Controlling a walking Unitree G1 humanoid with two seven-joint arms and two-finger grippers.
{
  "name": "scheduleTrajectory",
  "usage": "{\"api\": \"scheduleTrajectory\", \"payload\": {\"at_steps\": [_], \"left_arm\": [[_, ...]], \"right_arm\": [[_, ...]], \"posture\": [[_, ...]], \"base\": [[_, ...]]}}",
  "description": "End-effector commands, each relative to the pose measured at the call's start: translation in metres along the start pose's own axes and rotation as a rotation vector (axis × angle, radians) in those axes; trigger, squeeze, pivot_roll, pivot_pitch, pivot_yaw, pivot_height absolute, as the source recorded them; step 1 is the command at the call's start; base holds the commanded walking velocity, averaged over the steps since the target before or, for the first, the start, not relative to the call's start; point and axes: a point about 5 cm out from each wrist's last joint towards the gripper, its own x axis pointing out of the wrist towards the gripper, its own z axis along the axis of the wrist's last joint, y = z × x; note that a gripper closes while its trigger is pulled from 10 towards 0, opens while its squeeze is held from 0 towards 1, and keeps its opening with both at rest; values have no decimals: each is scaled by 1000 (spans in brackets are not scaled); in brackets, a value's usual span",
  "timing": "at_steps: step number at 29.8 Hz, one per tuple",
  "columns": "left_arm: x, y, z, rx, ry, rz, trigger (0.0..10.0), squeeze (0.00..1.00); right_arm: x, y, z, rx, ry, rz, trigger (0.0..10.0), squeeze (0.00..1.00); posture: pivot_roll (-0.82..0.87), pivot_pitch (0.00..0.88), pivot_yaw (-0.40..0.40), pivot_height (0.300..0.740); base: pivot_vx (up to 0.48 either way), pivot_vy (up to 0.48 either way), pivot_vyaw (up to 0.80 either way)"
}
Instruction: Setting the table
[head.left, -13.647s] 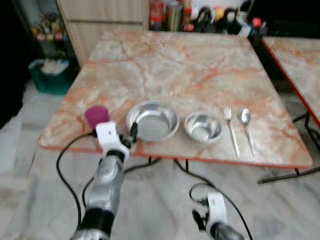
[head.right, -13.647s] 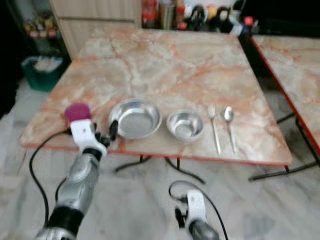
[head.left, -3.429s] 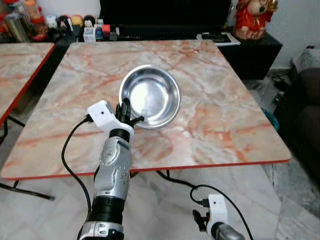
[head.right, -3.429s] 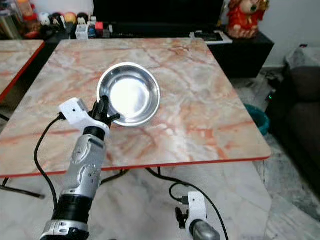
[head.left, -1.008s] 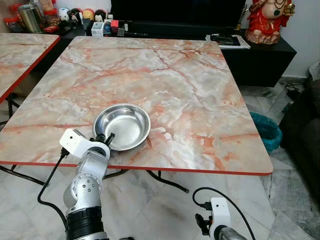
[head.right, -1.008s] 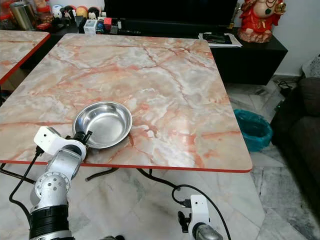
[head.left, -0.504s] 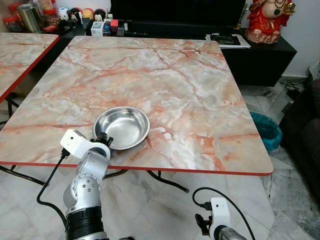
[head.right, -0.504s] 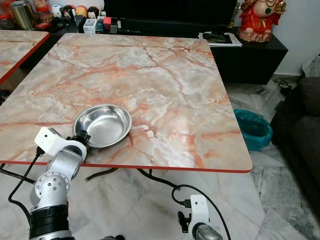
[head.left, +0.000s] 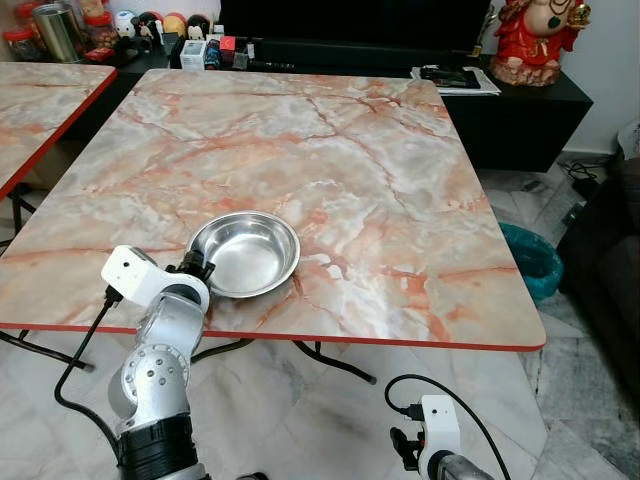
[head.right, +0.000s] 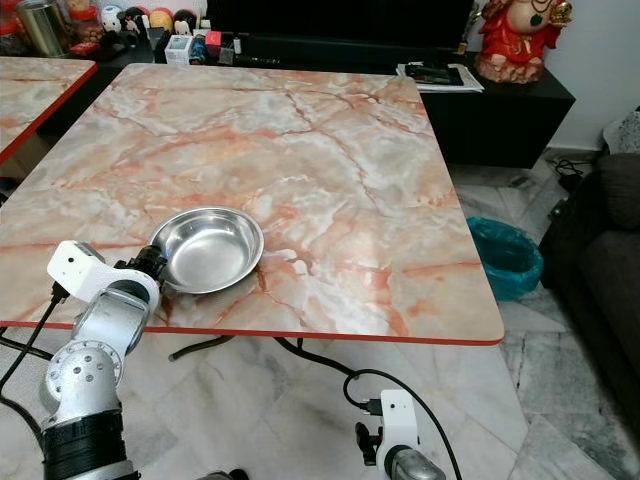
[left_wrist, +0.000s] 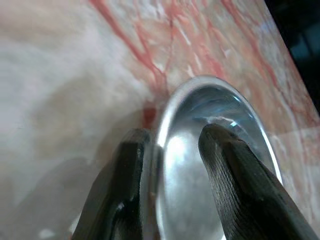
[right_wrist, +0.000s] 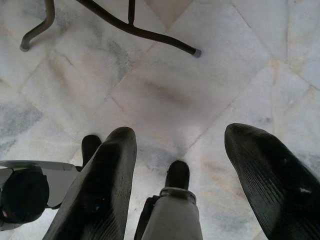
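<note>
The left gripper (head.left: 197, 268) stands open astride the rim of the steel bowl (head.left: 245, 253), one finger inside, one outside. The bowl sits upright near the table's (head.left: 400, 200) front edge, mouth up; being round, it has no long axis. A sideways tug could drag it off the edge. The right gripper (right_wrist: 180, 175) hangs open above the floor.

Head views sharp, evenly lit. Glare patch on my table (head.left: 330, 190); bowl (head.left: 243, 253) reflects bright. My left wrist view soft, fingers (left_wrist: 235, 185) blurred close-up.
</note>
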Motion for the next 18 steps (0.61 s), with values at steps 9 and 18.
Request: {"api": "scheduleTrajectory", "payload": {"at_steps": [9,18], "left_arm": [[-7,6,24,138,-100,63,10000,0],[-8,12,53,590,-406,92,10000,0]], "right_arm": [[0,0,1,-10,9,5,10000,0],[1,0,3,-1,-4,5,10000,0]], "posture": [[115,97,-52,740],[114,88,-50,740]], "base": [[0,0,0],[0,0,0]]}}
